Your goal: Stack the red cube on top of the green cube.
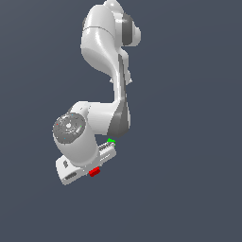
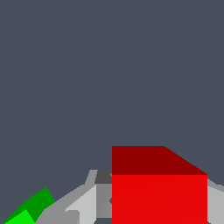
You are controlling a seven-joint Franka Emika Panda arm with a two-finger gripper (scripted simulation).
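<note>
Top-down exterior view: white Franka arm (image 1: 101, 47) reaches toward the near-left of the scene, tool (image 1: 93, 166) pointing down at the plain grey desk (image 1: 189, 142). The small bright red plastic-looking cube (image 1: 94, 172) shows at the tool's near edge; the small bright green cube (image 1: 111, 140) peeks out just past the wrist on the far-right side of the tool. The two cubes are near each other but apart, w/ the tool body between them in this view.

Wrist view: red cube (image 2: 159, 192) fills the lower frame, sitting right between the grey fingers (image 2: 83, 205). Fingers flank it closely on both sides, so the tool looks narrowed round the red cube. Whether the pads actually press it or just bracket it can't be told for sure from these renders; nor whether the cube is off the desk. The green cube (image 2: 28, 208) is at the frame corner, off to one side of the fingers, not under the red one.

Step in hand, as I judge it: grasp/early carry of the red cube, approx. midway through the task; stacking not yet done.

Next move calls for: firm grip, lift clear above green cube's height, short shift across to it, line up faces square, lower gently, then release. Risk: clipping the green cube w/ a finger since it's so close.
</note>
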